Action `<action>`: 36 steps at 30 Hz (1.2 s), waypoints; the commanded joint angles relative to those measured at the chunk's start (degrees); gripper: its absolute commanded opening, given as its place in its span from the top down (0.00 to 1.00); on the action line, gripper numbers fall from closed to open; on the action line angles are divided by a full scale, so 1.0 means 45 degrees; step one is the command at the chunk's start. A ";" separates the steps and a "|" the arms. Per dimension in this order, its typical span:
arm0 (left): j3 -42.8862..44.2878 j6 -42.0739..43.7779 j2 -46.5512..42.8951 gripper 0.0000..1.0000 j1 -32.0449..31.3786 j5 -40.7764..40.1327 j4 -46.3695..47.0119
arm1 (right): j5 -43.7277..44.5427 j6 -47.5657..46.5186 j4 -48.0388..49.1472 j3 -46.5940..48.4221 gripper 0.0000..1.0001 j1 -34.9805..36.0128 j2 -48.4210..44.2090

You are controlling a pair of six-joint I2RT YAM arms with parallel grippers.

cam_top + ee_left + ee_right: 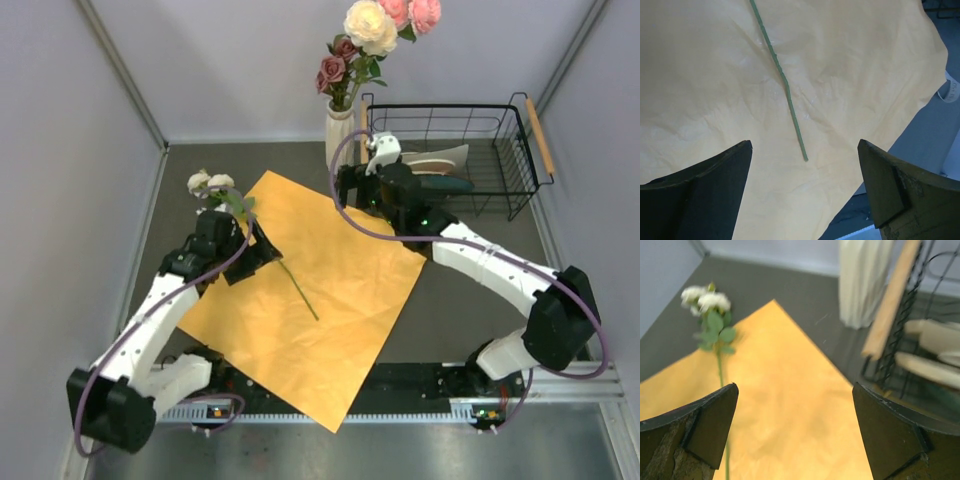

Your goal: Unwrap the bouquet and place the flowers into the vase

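A white rose (210,183) lies on the orange paper (350,290) by the table's (470,310) left edge, its stem below the wide-open left hand (805,145). The right hand (795,387), also wide, is near the far-edge vase (339,130).

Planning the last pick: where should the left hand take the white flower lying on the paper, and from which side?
Take the bare stem near its middle, from straight above, jaws across it. It lies flat on the paper, thin and leafless there; the blooms sit at the far end. The left hand hangs open over it.
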 commanded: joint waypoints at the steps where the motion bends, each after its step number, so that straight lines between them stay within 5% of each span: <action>1: 0.0537 -0.0215 0.1727 0.09 0.1180 0.1434 0.1292 | -0.0378 0.0944 -0.2166 -0.0215 0.01 0.0933 -0.0875; 6: -0.0811 -0.0664 0.2589 0.21 0.3424 0.2470 0.4957 | -0.1650 0.2157 -0.2715 -0.0958 0.01 0.0933 -0.1422; 11: 0.0104 0.0037 0.5242 0.32 0.4109 0.2451 0.5808 | -0.1574 0.2060 -0.2852 -0.1817 0.01 0.0933 -0.2027; 13: 0.0574 0.0039 0.6454 0.41 0.4249 0.2471 0.6098 | -0.1418 0.1885 -0.2969 -0.1993 0.01 0.0913 -0.2145; 27: 0.0731 -0.0508 0.9249 0.56 0.4328 0.1963 0.9496 | -0.1105 0.1337 -0.3379 -0.2209 0.01 0.0913 -0.2165; 36: 0.1512 -0.0391 1.0207 0.66 0.4289 0.1984 0.9752 | -0.1455 0.1005 -0.3613 -0.2229 0.01 0.0933 -0.2244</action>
